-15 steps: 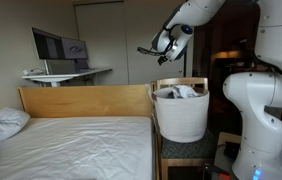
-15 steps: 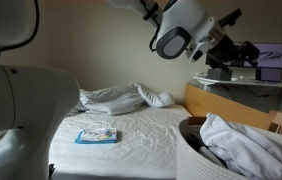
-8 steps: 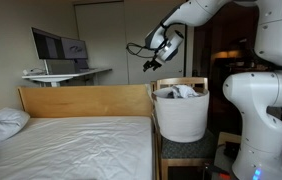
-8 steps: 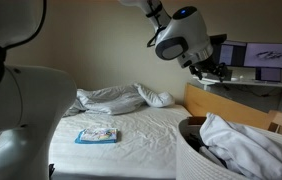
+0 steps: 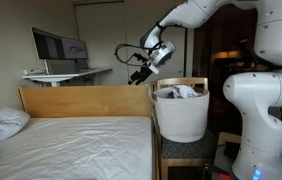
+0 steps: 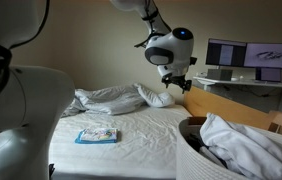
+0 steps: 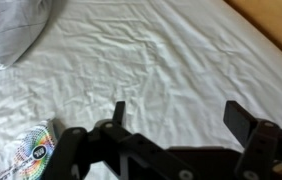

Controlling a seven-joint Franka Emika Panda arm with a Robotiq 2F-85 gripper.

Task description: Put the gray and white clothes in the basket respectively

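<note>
Wrist view looks at a slant across the bed [image 7: 181, 50], with the tool [image 7: 178, 118] spread wide and holding nothing.

White-sheeted, the bed fills much of both exterior views, and the white arm [image 5: 196, 12] reaches out over its wooden end board [image 5: 81, 98]. The basket [image 5: 179, 120] stands just beside the bed, on a chair by the end of that board. The white cloth [image 6: 246, 140] lies heaped in it, rising above the rim. A darker patch shows under it, but I cannot tell whether that is the gray garment. A pillow [image 5: 1, 122] lies on the bed at the end away from the basket. The tool hangs above the bed near the board, its fingers [image 7: 239, 120] far apart with only sheet between them. A small colourful packet [image 7: 21, 155] lies flat on the bed.
</note>
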